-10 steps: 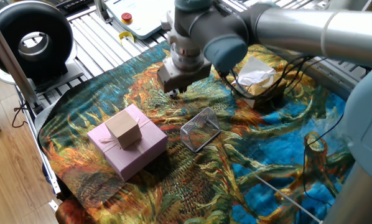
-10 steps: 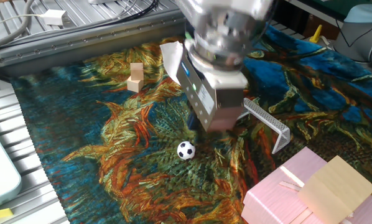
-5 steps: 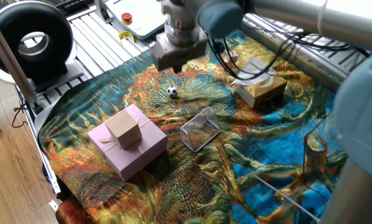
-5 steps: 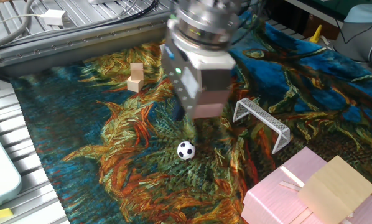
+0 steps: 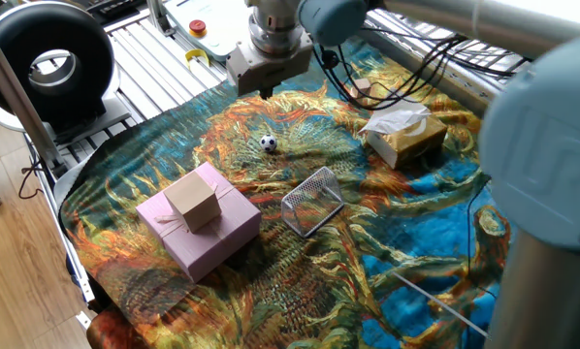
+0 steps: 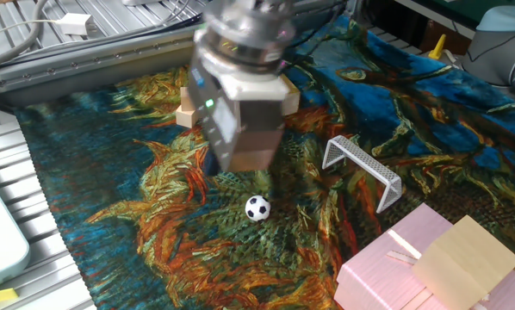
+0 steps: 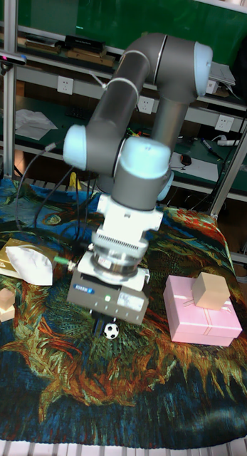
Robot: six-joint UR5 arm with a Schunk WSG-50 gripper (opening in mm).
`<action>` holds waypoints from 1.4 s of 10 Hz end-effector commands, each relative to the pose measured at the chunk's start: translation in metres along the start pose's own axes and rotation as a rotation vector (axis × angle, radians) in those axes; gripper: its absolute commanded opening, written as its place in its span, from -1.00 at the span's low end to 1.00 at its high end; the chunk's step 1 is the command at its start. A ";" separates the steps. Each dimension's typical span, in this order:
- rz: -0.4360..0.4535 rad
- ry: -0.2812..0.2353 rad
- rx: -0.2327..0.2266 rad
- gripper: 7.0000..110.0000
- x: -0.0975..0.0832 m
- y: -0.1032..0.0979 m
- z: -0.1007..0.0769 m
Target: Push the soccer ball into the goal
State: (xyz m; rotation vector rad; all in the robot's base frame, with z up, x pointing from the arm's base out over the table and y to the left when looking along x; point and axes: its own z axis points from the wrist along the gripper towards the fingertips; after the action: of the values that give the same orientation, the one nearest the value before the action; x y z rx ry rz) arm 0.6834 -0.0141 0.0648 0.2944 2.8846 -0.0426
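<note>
Claw (image 5: 264, 89) has shifted off goal side, across and past soccer ball (image 5: 269, 142); now raised above bench (image 5: 416, 233), ball between claw and goal (image 5: 312, 201). Ball unmoved, lying on cloth just below-front of claw, clear of goal mouth. We judge this lines up push from behind. Jaw spread: nearly closed.
</note>
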 end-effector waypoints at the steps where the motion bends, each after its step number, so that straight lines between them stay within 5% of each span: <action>1: 0.013 -0.022 -0.033 -1.00 -0.015 0.003 0.026; 8: 0.079 0.017 -0.032 -1.00 0.024 0.031 0.052; 14: 0.071 0.024 -0.007 -1.00 0.033 0.025 0.058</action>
State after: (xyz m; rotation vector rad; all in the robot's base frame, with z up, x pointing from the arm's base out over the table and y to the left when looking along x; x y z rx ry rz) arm 0.6740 0.0138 0.0040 0.3829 2.8937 -0.0204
